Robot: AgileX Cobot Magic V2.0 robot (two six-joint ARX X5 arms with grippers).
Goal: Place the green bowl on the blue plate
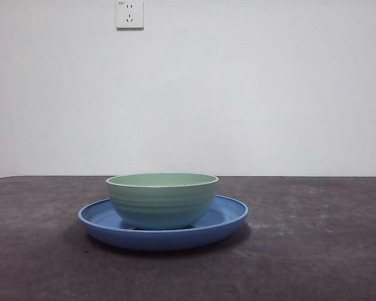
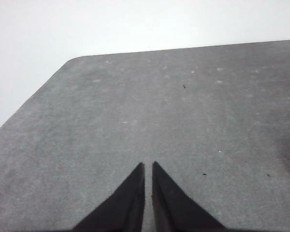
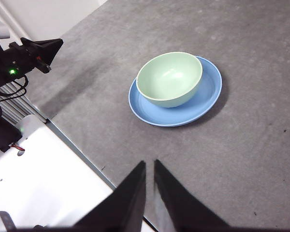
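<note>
The green bowl [image 1: 161, 199] stands upright inside the blue plate [image 1: 229, 216] at the middle of the table. From the right wrist view the green bowl [image 3: 169, 79] sits a little off-centre on the blue plate [image 3: 210, 94], empty inside. My right gripper [image 3: 149, 164] is shut and held well above and away from the dishes. Over bare table near a rounded corner, my left gripper [image 2: 148, 165] is shut with nothing in it. Neither gripper appears in the front view.
A white wall with a socket [image 1: 130, 14] stands behind the table. In the right wrist view, the other arm [image 3: 19, 60] and a white base [image 3: 38, 174] lie beyond the table edge.
</note>
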